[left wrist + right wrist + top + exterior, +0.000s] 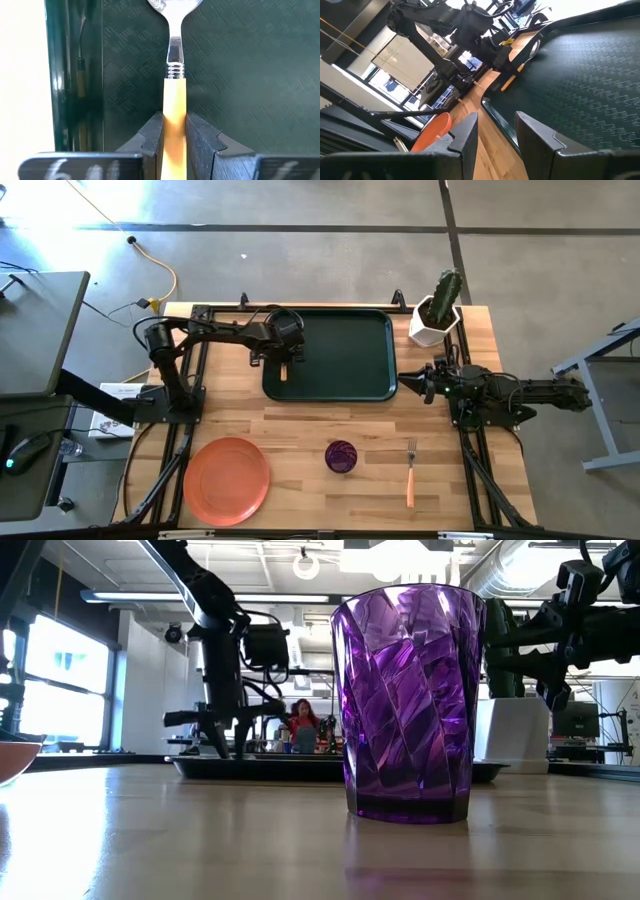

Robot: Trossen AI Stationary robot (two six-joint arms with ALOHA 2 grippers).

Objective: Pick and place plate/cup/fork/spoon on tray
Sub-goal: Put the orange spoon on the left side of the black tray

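My left gripper [284,360] is over the left part of the dark green tray [340,355], shut on the spoon [175,75], which has a silver bowl and an orange handle. The spoon also shows in the right wrist view [520,62]. My right gripper [412,384] waits open and empty at the tray's right edge. The orange plate [226,480], the purple cup [341,456], standing upright on its base, and the fork [410,475] all rest on the table near its front edge. My left gripper pinches the spoon's orange handle [175,107] between its two fingers, which are on the handle's two sides. The fingers come from above. The bowl [175,4] points away from the gripper over the tray floor; I cannot tell whether it touches the floor.
A white planter with a green cactus [437,315] stands at the tray's far right corner, close to my right arm. The cup fills the middle of the low view [408,705]. Bare wood lies between the tray and the tableware at the front.
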